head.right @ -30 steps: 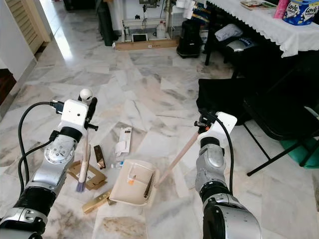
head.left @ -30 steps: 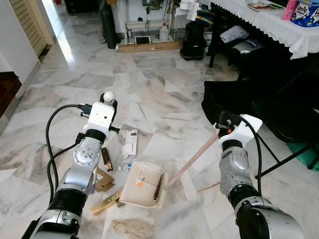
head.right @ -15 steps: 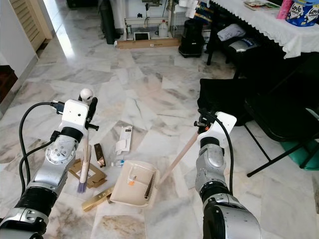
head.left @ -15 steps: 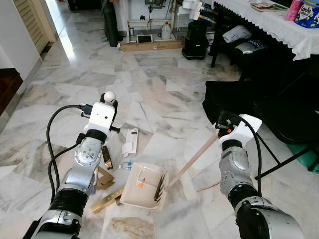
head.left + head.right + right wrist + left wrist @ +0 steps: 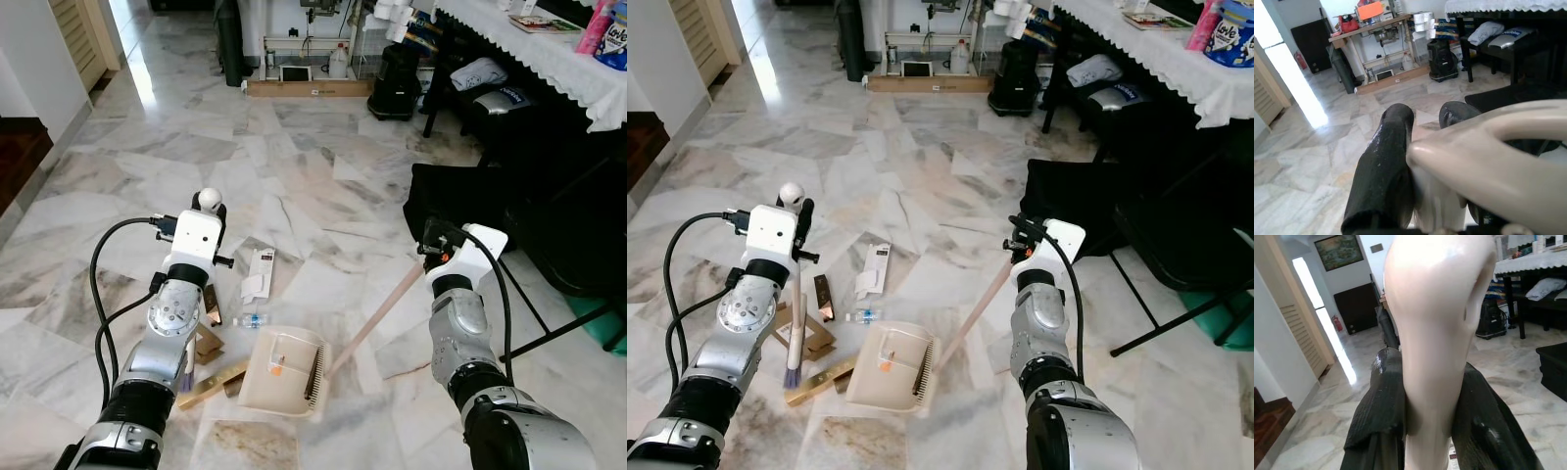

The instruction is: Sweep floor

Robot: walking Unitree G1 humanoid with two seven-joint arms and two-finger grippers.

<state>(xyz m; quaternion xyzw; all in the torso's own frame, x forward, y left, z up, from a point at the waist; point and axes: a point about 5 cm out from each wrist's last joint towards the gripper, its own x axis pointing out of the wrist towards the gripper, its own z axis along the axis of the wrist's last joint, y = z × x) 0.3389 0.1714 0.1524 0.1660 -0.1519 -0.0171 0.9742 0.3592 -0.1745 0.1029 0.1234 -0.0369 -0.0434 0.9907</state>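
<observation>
A lived-in home room is showing here, with a marble floor (image 5: 294,166) spreading toward a louvred door (image 5: 78,34), a lace-covered table (image 5: 549,44) and a framed painting (image 5: 1339,251) hanging.

Both head eyes look forward and down from above, sharing the marble floor (image 5: 313,186), the dustpan (image 5: 884,370) between the two tools, and the cloth-covered desk (image 5: 1156,44) far beyond the right tool (image 5: 1017,245). The left wrist camera sits very close behind the left tool (image 5: 1425,396), facing along it toward a far doorway. The right wrist camera hugs its tool likewise, facing the workbench wall.
</observation>
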